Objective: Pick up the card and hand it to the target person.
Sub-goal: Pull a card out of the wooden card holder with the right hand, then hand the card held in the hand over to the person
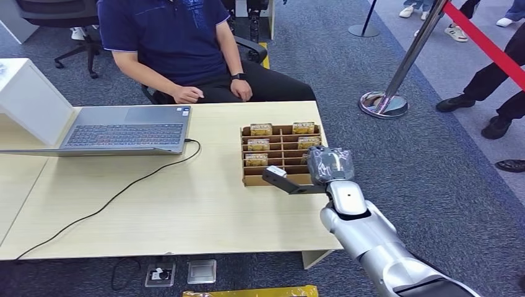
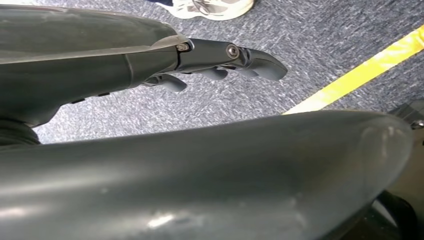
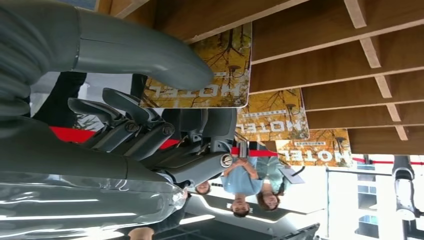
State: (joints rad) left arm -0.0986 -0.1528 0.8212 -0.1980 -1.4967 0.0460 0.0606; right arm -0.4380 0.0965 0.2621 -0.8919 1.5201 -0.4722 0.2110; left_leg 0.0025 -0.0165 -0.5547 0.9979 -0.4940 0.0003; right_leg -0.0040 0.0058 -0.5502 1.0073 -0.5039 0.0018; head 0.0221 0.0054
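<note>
- Head view: right hand [image 1: 330, 166] over the card rack [image 1: 282, 154] at the table [image 1: 186, 204] right edge, near the far corner; cards upright in the slots; seated person [image 1: 186, 43] beyond the far edge, not yet served (pickup apparently under way, handover left).
- Left wrist view: left hand [image 2: 220, 62] hanging over carpet, fingers loosely apart, holding nothing.
- Right wrist view: thumb against the nearest card [image 3: 210, 75], dark fingers [image 3: 130, 127] curled just behind; firm grip or mere touch, cannot tell.

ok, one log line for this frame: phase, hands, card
phase: reaching | right hand: at card rack, thumb on nearest card, not lifted | left hand: hanging, holds nothing | person: seated, waiting
</note>
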